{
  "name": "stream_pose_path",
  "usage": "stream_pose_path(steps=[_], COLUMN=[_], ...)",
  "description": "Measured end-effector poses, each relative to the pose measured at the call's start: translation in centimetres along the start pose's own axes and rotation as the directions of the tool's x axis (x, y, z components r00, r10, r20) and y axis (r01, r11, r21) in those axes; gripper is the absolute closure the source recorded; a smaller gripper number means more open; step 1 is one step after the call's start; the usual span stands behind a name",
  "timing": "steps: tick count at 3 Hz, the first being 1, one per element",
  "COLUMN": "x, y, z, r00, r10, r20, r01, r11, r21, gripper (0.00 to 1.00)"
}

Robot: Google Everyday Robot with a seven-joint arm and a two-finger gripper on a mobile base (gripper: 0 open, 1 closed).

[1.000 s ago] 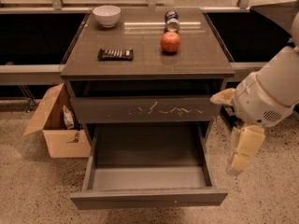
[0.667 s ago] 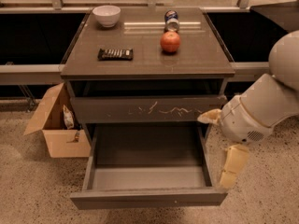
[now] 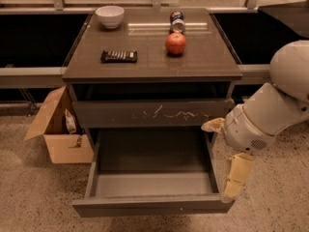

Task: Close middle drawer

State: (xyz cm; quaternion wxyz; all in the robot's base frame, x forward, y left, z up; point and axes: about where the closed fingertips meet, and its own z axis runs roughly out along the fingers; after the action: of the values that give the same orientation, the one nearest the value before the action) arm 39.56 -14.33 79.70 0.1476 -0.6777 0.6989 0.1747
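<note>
One drawer (image 3: 152, 208) hangs wide open at the bottom middle of the frame. It is the middle drawer, with a plain dark front and a tiny pale dot right of the middle. Above it sits the scratched front (image 3: 149, 113), which is almost pushed in.

The gripper (image 3: 225, 151) is at the right of the frame, just beside the drawer's right wall. Its two pale fingers (image 3: 236, 177) are spread wide and hold nothing. One points down by the drawer's front right corner. The other sticks out to the left, higher up, near the scratched front.

The job is not done yet. To do it well, the gripper likely has to get in front of the flat front, lower in the frame. Then it should push straight back toward the cabinet. A push near the middle of the front would be best, because a push at one corner could twist the drawer and jam it. The lower finger should stay out of the gap beside the drawer wall.

Slow and steady is the safe way. An apple (image 3: 175, 43), a can (image 3: 177, 21) and a bowl (image 3: 110, 16) sit on top, and a hard slam could make the apple roll.
</note>
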Motion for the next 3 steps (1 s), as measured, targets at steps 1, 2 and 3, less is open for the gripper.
stream_pose_path(steps=[1, 2, 3], x=[1.8, 4.8, 6.4], y=[-0.9, -1.4, -1.4], z=[5.8, 13.9, 18.3], r00=[0.999, 0.998, 0.996], r10=[-0.041, -0.058, -0.072], r20=[-0.005, 0.022, 0.056], r01=[0.04, 0.061, 0.082], r11=[0.9968, 0.9855, 0.9782], r21=[-0.069, -0.158, -0.191], gripper=[0.0, 0.0, 0.0])
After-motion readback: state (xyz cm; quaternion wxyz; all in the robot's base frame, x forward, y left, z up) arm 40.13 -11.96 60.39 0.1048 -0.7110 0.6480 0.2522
